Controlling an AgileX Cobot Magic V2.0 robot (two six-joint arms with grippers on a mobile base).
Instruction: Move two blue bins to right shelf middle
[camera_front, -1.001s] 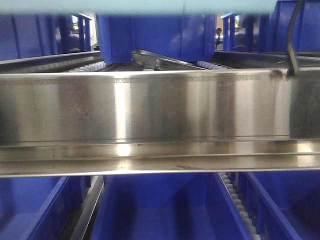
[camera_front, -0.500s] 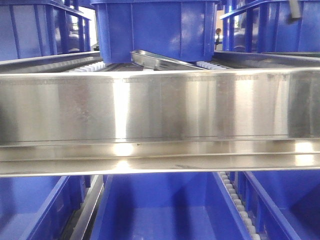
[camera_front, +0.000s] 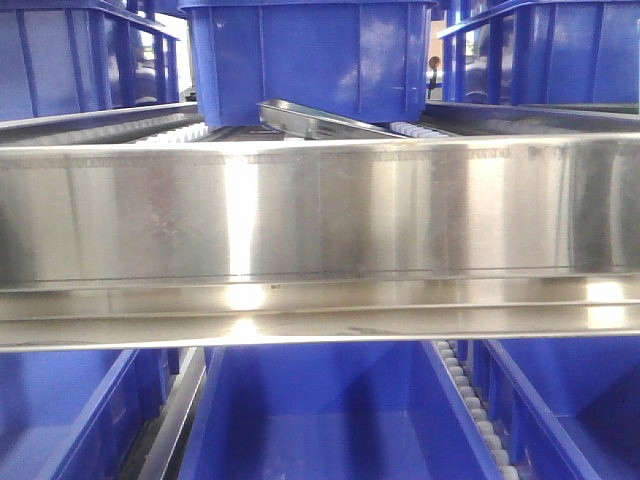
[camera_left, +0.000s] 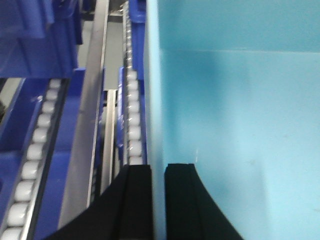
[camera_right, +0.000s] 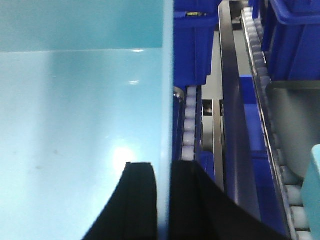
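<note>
A pale cyan blue bin (camera_left: 240, 125) fills the right of the left wrist view, and the same bin (camera_right: 75, 110) fills the left of the right wrist view. My left gripper (camera_left: 157, 167) is shut on the bin's left wall, one black finger inside and one outside. On the opposite wall my right gripper (camera_right: 164, 165) is shut the same way. A second pale cyan corner (camera_right: 315, 190) peeks in at the right edge of the right wrist view. Neither the bin nor the grippers show in the front view.
A wide steel shelf beam (camera_front: 320, 210) crosses the front view. A dark blue bin (camera_front: 310, 60) stands on the level above it and more dark blue bins (camera_front: 320, 420) below. White roller tracks (camera_left: 132, 115) (camera_right: 189, 125) run beside the held bin. A grey tub (camera_right: 295, 125) sits at the right.
The pale bin's edge, along the top of the front view a second ago, has risen out of sight, as has the dark piece at upper right.
</note>
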